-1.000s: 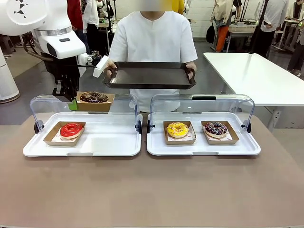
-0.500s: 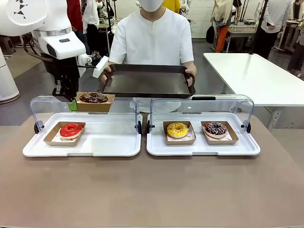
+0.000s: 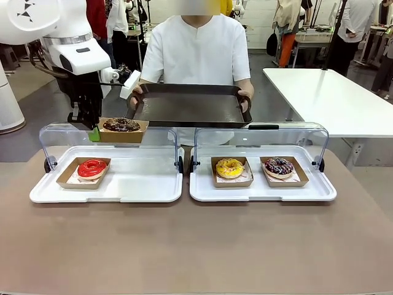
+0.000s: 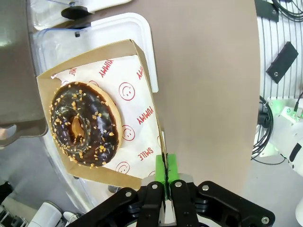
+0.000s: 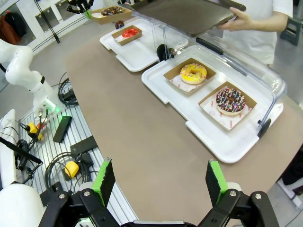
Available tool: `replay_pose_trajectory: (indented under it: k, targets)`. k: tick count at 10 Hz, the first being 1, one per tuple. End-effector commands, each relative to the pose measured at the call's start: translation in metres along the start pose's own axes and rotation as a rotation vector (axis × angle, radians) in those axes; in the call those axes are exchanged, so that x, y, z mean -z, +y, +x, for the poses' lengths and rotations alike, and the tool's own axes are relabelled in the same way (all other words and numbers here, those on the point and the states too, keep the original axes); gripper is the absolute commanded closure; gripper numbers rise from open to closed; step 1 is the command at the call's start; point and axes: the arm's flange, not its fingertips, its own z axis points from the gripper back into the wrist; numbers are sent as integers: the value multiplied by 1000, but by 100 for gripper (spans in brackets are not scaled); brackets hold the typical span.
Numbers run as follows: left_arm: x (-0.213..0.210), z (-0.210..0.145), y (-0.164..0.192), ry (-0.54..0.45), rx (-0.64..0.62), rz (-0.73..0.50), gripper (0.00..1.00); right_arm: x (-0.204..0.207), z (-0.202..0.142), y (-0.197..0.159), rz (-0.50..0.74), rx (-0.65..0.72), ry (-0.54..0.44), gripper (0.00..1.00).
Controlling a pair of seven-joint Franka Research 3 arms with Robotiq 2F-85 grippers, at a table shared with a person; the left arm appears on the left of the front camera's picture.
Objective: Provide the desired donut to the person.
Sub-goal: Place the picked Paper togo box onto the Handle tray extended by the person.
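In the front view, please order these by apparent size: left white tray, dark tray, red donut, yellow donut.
1. left white tray
2. dark tray
3. red donut and yellow donut: they look alike, no ranking.

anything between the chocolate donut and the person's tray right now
Nothing visible. The left pincer holds the donut in its box in the air, close to the tray corner, with only open space between them.
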Motion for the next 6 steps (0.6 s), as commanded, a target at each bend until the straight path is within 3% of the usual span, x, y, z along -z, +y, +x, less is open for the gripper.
replay_pose_trajectory:
  k: [1,3,6]
  targets:
    - [-36,4,31,-6,8,37,99,0,2,-1,12,-11,-30,0]
    - [-50,15,47,-24,-20,41,99,0,2,-1,12,-11,-30,0]
    - [-65,34,104,-49,18,41,99,0,2,-1,12,-11,-30,0]
